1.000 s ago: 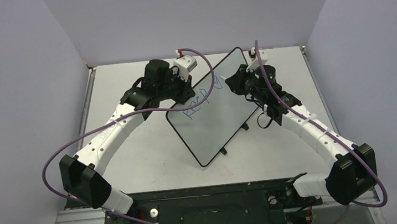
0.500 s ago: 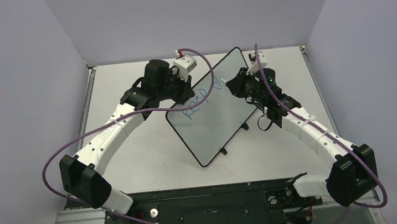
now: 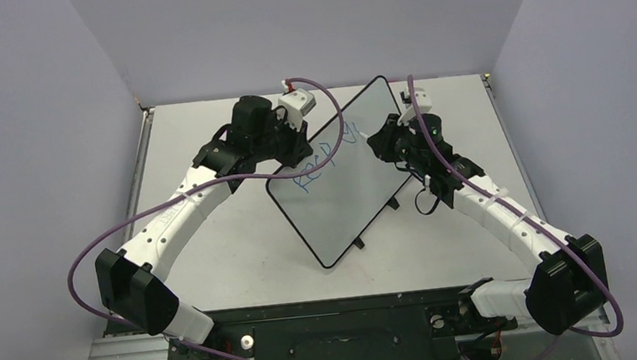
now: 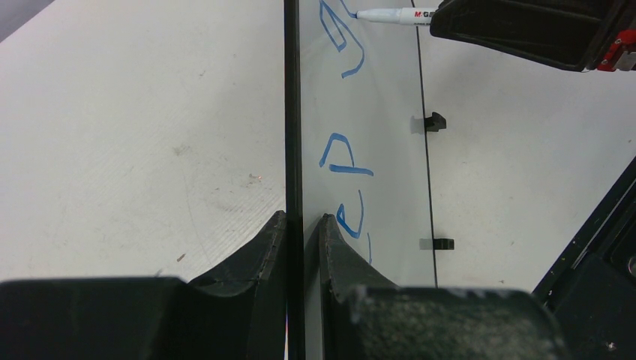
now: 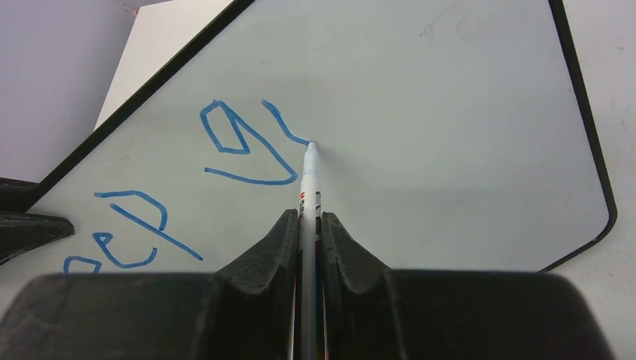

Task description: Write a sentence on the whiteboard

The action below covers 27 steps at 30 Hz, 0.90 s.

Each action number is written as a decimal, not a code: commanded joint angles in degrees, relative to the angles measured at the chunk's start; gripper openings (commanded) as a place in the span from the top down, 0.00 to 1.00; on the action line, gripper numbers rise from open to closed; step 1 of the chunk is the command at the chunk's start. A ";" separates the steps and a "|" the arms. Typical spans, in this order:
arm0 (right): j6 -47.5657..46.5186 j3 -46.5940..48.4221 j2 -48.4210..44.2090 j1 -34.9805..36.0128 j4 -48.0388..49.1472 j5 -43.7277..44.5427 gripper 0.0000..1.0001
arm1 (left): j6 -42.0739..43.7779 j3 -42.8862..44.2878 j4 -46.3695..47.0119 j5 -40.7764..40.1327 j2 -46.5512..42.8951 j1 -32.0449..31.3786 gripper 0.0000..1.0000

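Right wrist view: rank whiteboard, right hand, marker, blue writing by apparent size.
1. whiteboard, fills most of the frame.
2. right hand, large only because it sits at the lens.
3. blue writing.
4. marker, mostly hidden in the hand; true size unsure.

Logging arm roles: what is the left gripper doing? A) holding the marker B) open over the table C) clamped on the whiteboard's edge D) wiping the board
C: the left gripper pinches the whiteboard by its rim; the right gripper holds the marker, tip on the board.
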 commanded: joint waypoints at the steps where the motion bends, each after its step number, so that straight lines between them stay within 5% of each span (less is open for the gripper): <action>1: -0.51 3.23 0.04 -0.11 -0.60 1.88 1.00 | 5.62 0.55 -1.97 -2.54 0.37 -0.76 1.00; 27: -0.50 8.25 3.12 2.01 -0.85 -1.12 1.00 | 5.81 0.54 -2.16 -2.99 0.40 -1.09 1.00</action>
